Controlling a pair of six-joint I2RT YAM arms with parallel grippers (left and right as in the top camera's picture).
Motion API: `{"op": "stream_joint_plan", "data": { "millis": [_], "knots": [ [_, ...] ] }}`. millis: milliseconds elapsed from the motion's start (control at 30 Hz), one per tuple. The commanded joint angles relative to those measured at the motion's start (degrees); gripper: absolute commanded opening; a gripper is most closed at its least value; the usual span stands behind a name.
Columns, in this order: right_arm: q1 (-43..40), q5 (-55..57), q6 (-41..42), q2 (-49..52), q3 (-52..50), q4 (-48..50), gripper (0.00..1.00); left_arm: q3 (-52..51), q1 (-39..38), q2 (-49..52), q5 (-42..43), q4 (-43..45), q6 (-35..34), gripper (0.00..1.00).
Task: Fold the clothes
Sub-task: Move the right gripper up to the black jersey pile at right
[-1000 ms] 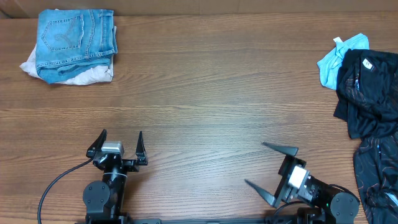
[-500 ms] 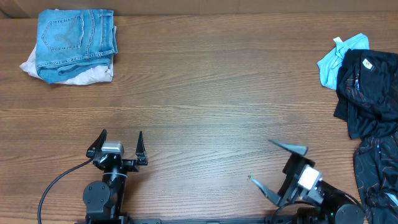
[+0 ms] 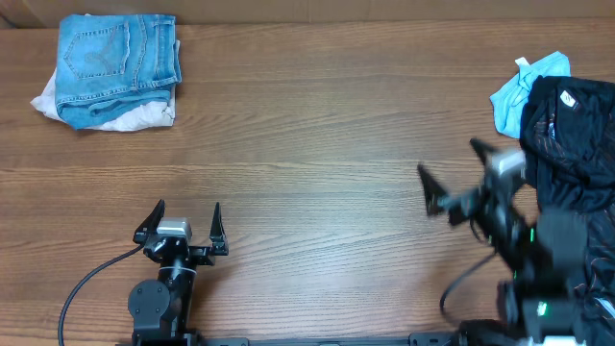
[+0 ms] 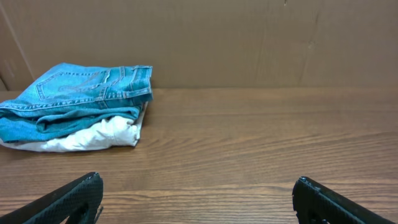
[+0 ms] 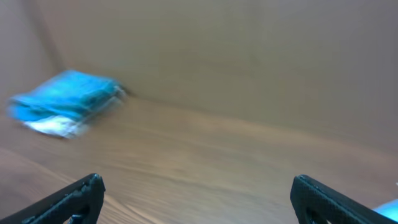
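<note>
Just beside the black clothes heap (image 3: 569,135) at the table (image 3: 317,144) edge, the right gripper (image 3: 449,160) hangs spread open, empty; well apart from the heap, the left gripper (image 3: 187,210) is likewise spread.

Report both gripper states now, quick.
Left gripper: open, holding nothing.
Right gripper: open, holding nothing.

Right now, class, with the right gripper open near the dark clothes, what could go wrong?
1. The black garment lies crumpled and overlaps the blue garment, so the right gripper may pinch both.
2. The right wrist view is blurred, so a grasp aimed from it could miss.
</note>
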Motion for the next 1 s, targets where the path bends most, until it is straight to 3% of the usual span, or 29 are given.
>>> {"op": "stream_joint_plan", "data": {
  "millis": [0, 200, 333, 500, 733, 967],
  "knots": [
    [-2.6, 9.7, -4.1, 13.8, 13.2, -7.3, 1.0, -0.3, 0.4, -0.6, 0.4, 0.0, 0.7, 1.0],
    [-11.5, 9.7, -4.2, 43.5, 45.1, -34.3, 1.0, -0.3, 0.4, -0.6, 0.4, 0.0, 0.7, 1.0],
    [-14.1, 9.7, -4.2, 55.2, 56.6, -43.9, 1.0, -0.3, 0.4, -0.6, 0.4, 0.0, 0.7, 1.0],
    [-16.0, 10.6, -4.2, 61.6, 57.6, -42.4, 1.0, -0.3, 0.4, -0.6, 0.4, 0.0, 0.7, 1.0],
    [-18.1, 24.5, -4.2, 65.9, 57.6, -35.8, 1.0, -0.3, 0.4, -0.6, 0.4, 0.0, 0.7, 1.0],
    [-18.7, 26.7, -3.9, 70.8, 57.6, -32.1, 1.0, -0.3, 0.4, -0.6, 0.4, 0.0, 0.7, 1.0]
  ]
}}
